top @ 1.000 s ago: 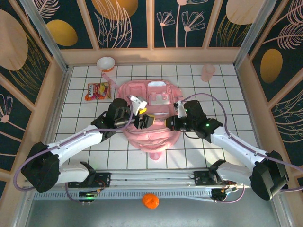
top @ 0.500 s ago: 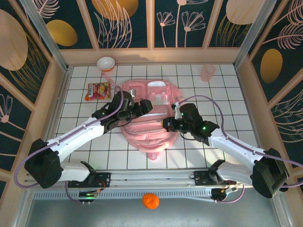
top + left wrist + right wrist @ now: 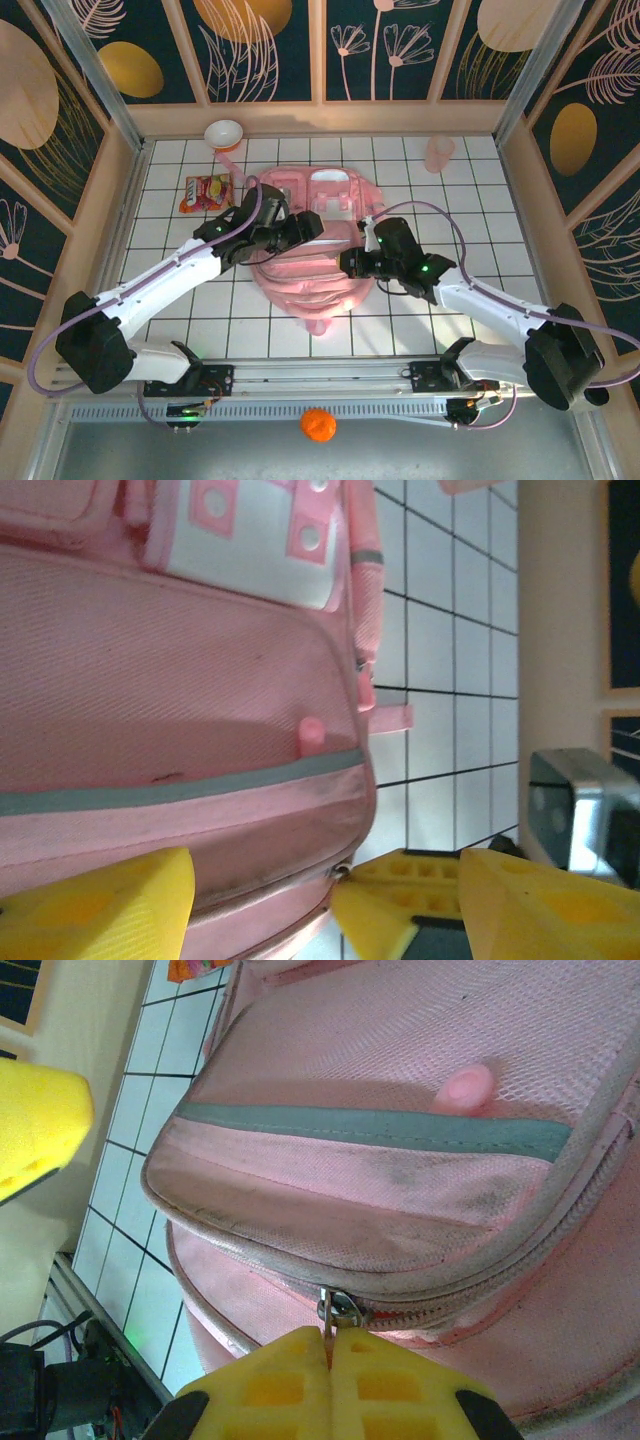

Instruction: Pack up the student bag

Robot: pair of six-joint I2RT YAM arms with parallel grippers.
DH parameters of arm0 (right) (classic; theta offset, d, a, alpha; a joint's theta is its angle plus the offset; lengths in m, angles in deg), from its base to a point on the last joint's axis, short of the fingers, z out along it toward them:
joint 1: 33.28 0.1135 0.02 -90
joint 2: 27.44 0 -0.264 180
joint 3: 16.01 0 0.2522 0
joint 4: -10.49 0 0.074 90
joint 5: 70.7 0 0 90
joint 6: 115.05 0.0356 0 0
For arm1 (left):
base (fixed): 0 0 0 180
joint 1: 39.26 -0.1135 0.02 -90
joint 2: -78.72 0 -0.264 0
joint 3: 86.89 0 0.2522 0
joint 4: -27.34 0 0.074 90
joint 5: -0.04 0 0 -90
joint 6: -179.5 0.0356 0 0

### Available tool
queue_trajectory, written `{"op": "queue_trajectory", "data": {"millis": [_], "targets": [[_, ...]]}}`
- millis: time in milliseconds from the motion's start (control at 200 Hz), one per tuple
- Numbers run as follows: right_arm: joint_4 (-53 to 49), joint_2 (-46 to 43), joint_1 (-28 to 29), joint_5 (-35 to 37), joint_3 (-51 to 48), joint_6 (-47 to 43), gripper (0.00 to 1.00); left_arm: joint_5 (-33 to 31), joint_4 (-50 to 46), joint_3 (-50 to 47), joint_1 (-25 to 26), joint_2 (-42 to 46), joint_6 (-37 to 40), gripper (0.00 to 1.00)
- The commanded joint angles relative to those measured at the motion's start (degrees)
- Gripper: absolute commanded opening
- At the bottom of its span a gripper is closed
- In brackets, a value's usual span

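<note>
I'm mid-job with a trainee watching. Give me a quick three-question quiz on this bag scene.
1. True or false: the right end effector is shut on the pink backpack's zipper pull.
2. Which stands toward the table's far right corner? A) white bowl B) snack packet C) pink cup
3. Fill in: the left end effector, over the backpack, is ____.
Key: 1 true; 2 C; 3 open.

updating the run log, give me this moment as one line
left gripper: open, empty, over student bag | right gripper: shut on zipper pull | student bag: lying on table
</note>
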Motion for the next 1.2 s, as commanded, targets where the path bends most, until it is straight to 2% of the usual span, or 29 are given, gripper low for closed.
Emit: {"op": "queue_trajectory", "data": {"millis": [0, 235, 425, 731, 981, 1196], "targets": [[3.2, 0.5, 0.3, 0.2, 2.5, -1.2, 0.0, 1.7, -6.5, 3.0, 0.4, -1.1, 3.5, 0.69], [5.4, -0.1, 1.3, 3.4, 2.0, 2.9, 0.0, -0.7, -6.9, 3.7, 0.4, 0.5, -2.5, 0.67], [7.4, 0.6, 4.6, 6.2, 2.1, 4.5, 0.0, -3.8, -7.4, 1.9, 0.4, 2.1, -14.0, 0.67], [11.2, 5.7, 7.7, 5.4, 4.6, 5.0, 0.0, -3.1, -3.6, -7.5, 0.4, 6.6, -32.9, 0.65], [12.9, 8.2, 8.7, 5.6, 5.9, 5.0, 0.0, -1.5, -0.3, -12.2, 0.4, 6.3, -37.0, 0.65], [12.5, 8.1, 9.4, 3.7, 5.6, 3.7, 0.0, -2.5, 4.7, -11.7, 0.4, 2.8, -37.6, 0.56]]}}
